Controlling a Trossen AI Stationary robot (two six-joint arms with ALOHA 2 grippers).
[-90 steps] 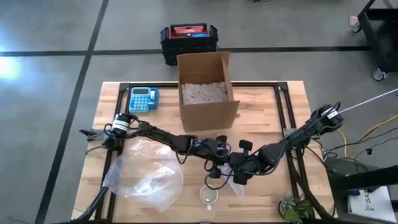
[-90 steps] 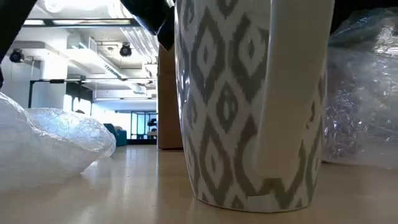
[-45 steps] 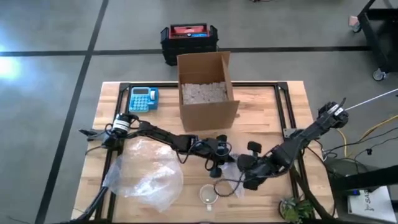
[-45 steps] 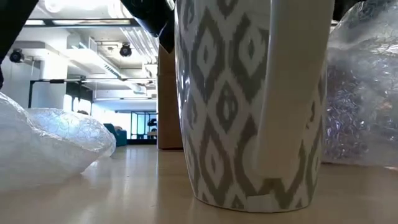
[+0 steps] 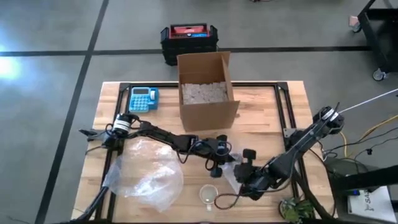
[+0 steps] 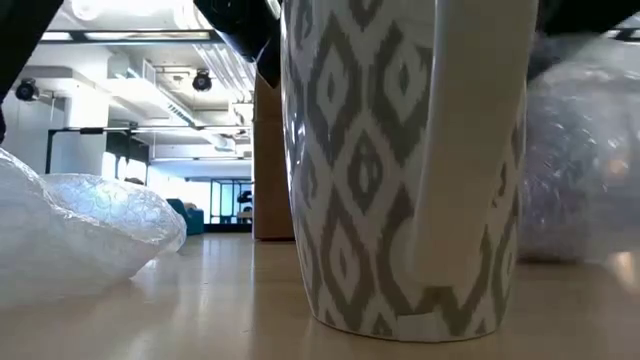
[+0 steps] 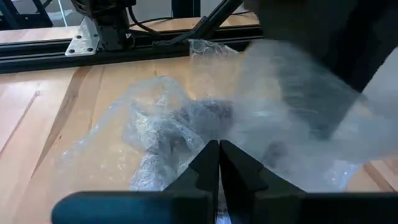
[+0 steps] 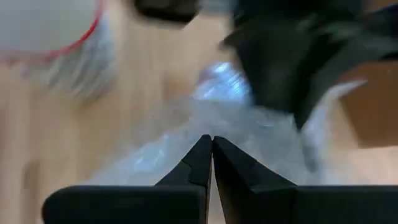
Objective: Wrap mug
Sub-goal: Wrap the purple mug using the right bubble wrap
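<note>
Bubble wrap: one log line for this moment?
left gripper shut on bubble wrap | right gripper shut on bubble wrap | mug upright, unwrapped

Around the mug (image 5: 209,195) room is tight: the right gripper (image 5: 239,184) and its small bubble-wrap sheet (image 5: 231,178) crowd its 2 o'clock, the left gripper (image 5: 216,169) its 12 o'clock, and a big bubble-wrap heap (image 5: 146,173) its 9 o'clock. The cardboard box (image 5: 206,90) blocks the table's (image 5: 261,109) middle at 12 o'clock, with the calculator (image 5: 143,98) at its 9 o'clock. Bare wood lies open right of the box.
</note>
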